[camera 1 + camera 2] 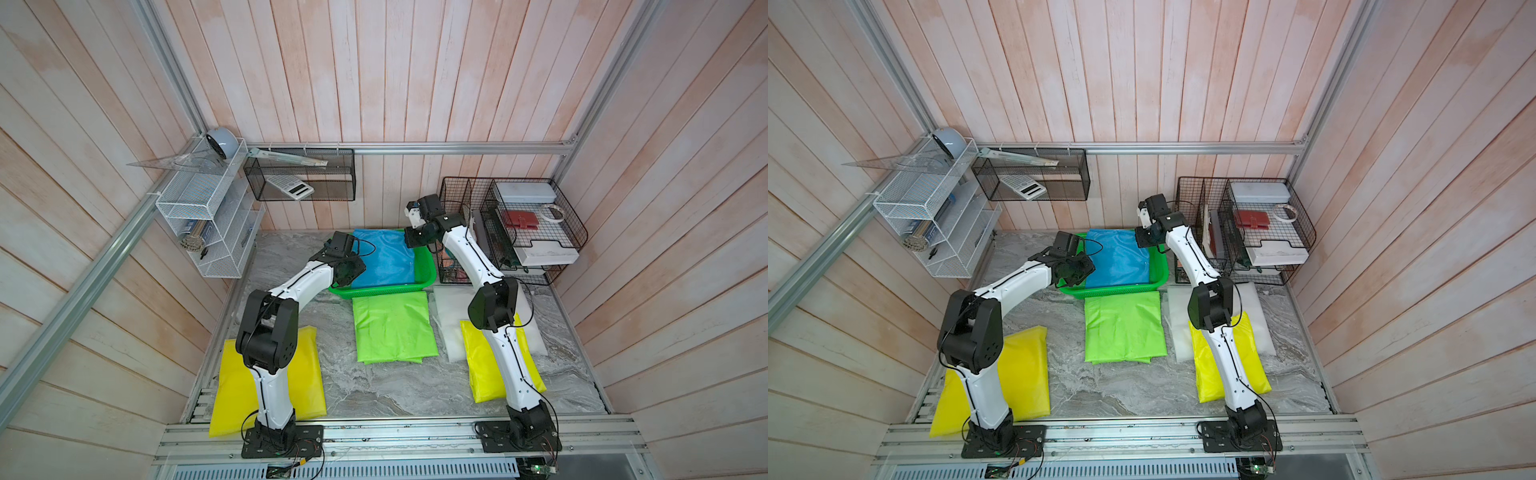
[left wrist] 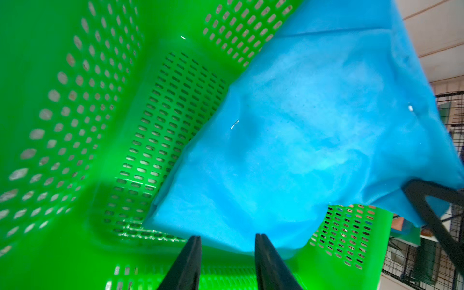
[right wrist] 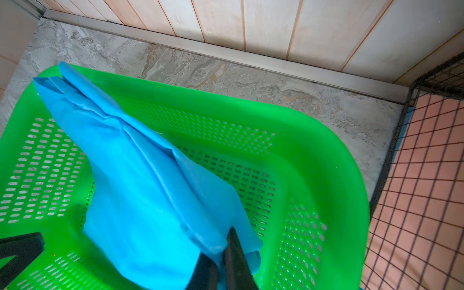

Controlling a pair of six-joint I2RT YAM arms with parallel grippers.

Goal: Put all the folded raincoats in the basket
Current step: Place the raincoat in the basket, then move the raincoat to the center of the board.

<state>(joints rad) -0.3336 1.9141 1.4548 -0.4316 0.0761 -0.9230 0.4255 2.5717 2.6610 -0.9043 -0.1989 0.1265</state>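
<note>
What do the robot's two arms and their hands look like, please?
Both the left arm and right arm have white links, bulky black joints and thin black cables along them, on black base plates. The left hand and right hand end in slim, tapered black fingers.

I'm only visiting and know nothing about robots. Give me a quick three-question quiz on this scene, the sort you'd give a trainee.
1. True or false: the green basket is empty.
2. Which arm's jaws are clamped on the blue raincoat? A) left B) right C) both
3. Fill in: the raincoat beside the basket's near rim is ____ in colour.

Key
1. False: the blue raincoat lies in it.
2. B: the right jaws pinch one corner, and the left jaws stand apart, holding nothing.
3. Lime green.
</note>
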